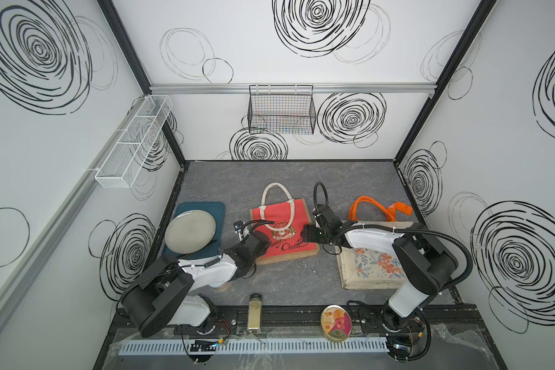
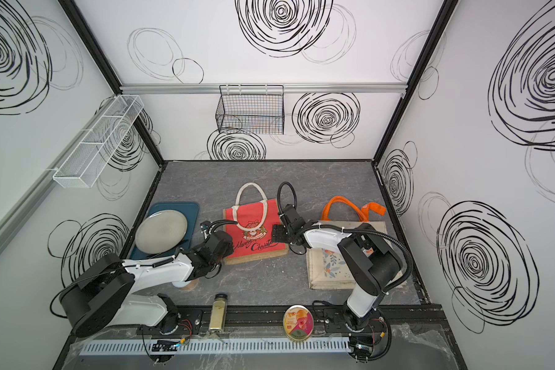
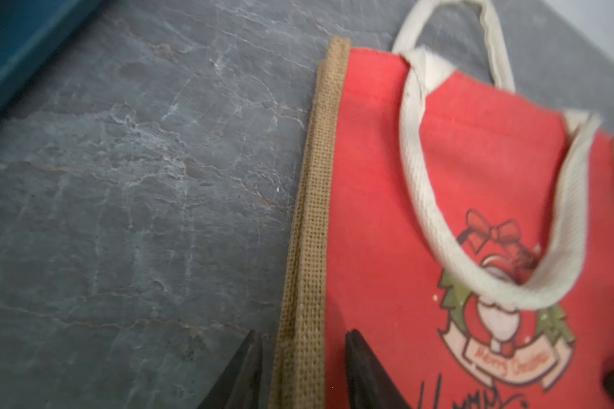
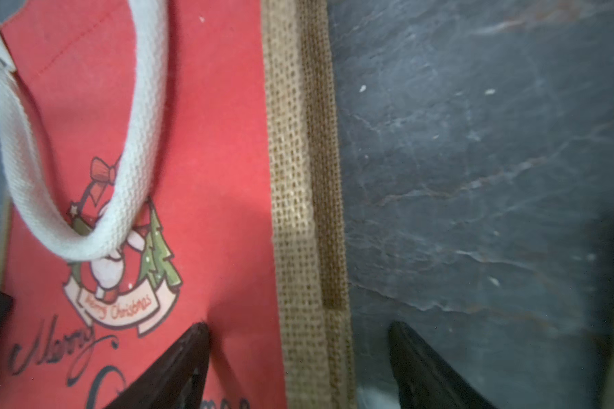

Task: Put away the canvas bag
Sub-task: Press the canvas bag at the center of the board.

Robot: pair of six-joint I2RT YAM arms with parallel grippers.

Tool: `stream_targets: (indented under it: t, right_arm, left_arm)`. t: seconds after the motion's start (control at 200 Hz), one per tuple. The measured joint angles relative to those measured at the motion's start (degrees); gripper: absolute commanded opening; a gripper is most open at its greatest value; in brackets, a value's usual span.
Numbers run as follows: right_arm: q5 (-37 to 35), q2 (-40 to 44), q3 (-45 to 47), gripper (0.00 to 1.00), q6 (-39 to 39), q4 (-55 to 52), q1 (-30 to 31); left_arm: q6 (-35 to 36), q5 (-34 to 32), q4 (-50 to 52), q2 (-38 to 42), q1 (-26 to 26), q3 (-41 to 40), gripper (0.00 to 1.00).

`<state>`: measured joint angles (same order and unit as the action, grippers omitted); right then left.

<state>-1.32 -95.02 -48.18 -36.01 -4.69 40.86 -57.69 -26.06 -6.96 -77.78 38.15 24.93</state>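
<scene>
So the red bag (image 1: 298,221) lay flat in the middle of the table (image 1: 253,179), handles toward the back wall, and both arms were lined up on it. The left gripper (image 3: 300,334) had its jaws apart, one on each side of the bag's jute side edge (image 3: 309,230), not pinching anything yet. The right gripper (image 4: 298,324) was spread wide over the opposite jute edge (image 4: 298,177), also holding nothing. It looked like the grab stage. The next move probably called for both to drop and close on those edges together, so the bag would lift level instead of flopping. As for storage, the black wire basket (image 1: 281,112) on the back wall looked empty and seemed the likely spot, though that's a guess. The white mesh basket (image 1: 132,144) on the side wall showed nothing in its compartments. The teal tray (image 1: 217,211) held a grey plate (image 1: 189,235).
</scene>
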Motion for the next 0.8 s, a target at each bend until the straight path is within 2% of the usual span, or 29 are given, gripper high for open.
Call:
stream_targets:
  t: [0.09, 0.105, 0.125, 0.165, 0.18, 0.22, 0.25, 0.315, 0.39, 0.435, 0.485, 0.52, 0.53, 0.671, 0.801]
  right_arm:
    - [-4.07, 4.37, 0.28, 0.91, 0.42, -2.34, 2.12]
    - [-4.61, 5.35, 0.39, 0.93, 0.55, -2.43, 2.45]
    - [-5.35, 6.8, 0.57, 0.99, 0.74, -2.45, 2.84]
    - [-6.54, 9.6, 0.9, 1.0, 0.83, -2.45, 3.43]
    - [-6.86, 10.56, 1.05, 1.0, 0.87, -2.34, 3.65]
    - [-7.28, 13.14, 1.49, 1.0, 1.01, -1.97, 4.0]
    - [-6.54, 14.97, 2.23, 1.0, 1.46, -0.85, 3.89]
    - [-3.93, 17.53, 4.15, 0.99, 2.54, 1.9, 2.78]
    - [-1.31, 18.27, 6.03, 0.89, 3.41, 3.8, 1.7]
    - [-1.03, 18.21, 6.73, 0.76, 4.04, 4.28, 1.79]
    - [-1.09, 18.18, 7.17, 0.56, 5.05, 4.87, 3.15]
    - [-0.98, 18.1, 7.23, 0.26, 5.68, 5.84, 4.83]
    - [-0.85, 18.01, 7.21, 0.22, 5.64, 6.21, 5.42]
    - [-0.44, 15.13, 7.13, 0.19, 6.54, 12.76, 12.07]
    - [0.33, 7.06, 5.92, 0.14, 6.01, 17.7, 15.21]
  left_arm:
    - [1.92, -0.81, 1.33, 3.04, -1.88, 1.55, 0.66]
    - [2.58, -1.09, 1.79, 3.78, -2.12, 1.97, 0.66]
    - [3.21, -1.44, 2.23, 4.83, -2.4, 2.67, 0.67]
    - [4.37, -2.36, 3.17, 7.21, -2.82, 4.28, 0.65]
    - [4.92, -2.67, 3.52, 7.93, -2.93, 4.92, 0.62]
    - [6.19, -3.56, 4.22, 10.25, -2.93, 6.78, 0.41]
    - [6.64, -3.89, 4.44, 11.96, -2.73, 8.07, 0.3]
    - [7.63, -3.56, 4.26, 15.17, -1.84, 9.97, 0.18]
    - [6.84, -0.9, 2.6, 18.12, -0.74, 9.86, 0.08]
    - [4.61, 1.29, 0.33, 19.06, 0.22, 8.37, 0.0]
    - [2.23, 2.75, -2.23, 19.28, 2.14, 6.01, 0.0]
    - [-0.02, 2.86, -2.82, 18.84, 4.24, 4.55, 0.0]
    - [-0.39, 2.82, -2.95, 18.62, 4.96, 4.15, 0.0]
    - [-7.76, 1.09, -4.79, 12.98, 14.6, 0.7, 0.0]
    - [-13.94, -3.58, -7.26, 7.74, 19.1, -1.29, 0.0]
